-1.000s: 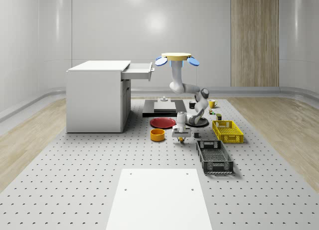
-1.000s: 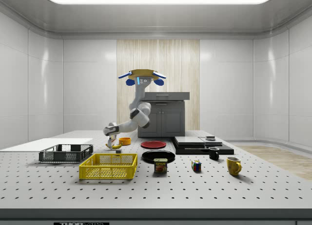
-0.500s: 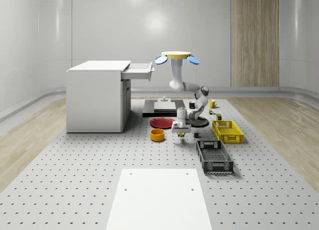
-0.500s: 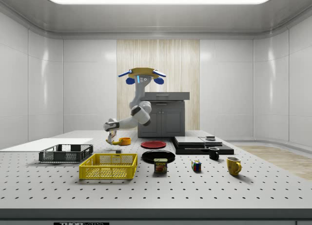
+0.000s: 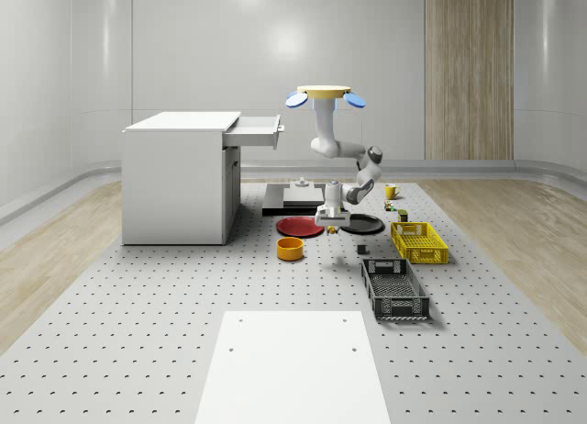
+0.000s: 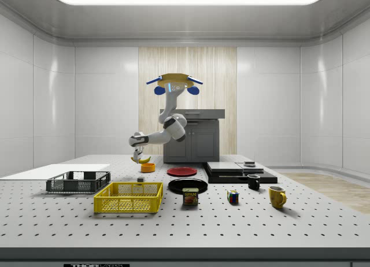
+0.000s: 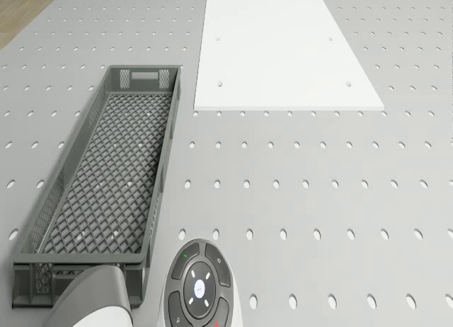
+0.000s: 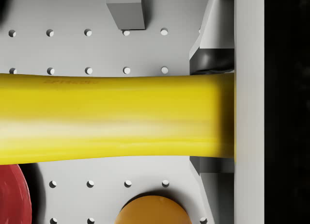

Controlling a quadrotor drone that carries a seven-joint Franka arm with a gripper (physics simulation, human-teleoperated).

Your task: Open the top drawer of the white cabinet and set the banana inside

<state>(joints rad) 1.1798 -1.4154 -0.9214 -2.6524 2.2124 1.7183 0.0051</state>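
- The banana (image 8: 111,117) is clamped in the pincer (image 5: 330,224) and has been lifted clear of the tabletop (image 5: 183,305) since a second ago; it is now carried above the red plate (image 5: 299,226) and orange bowl (image 5: 290,249).
- The drone (image 5: 323,95) has risen and is seen hovering at about 2 o'clock from the open top drawer (image 5: 255,130) in the whole-scene view.
- The pick-up is judged complete; carriage up to the drawer of the cabinet (image 5: 179,176), toward 10 o'clock from the pincer, remains.
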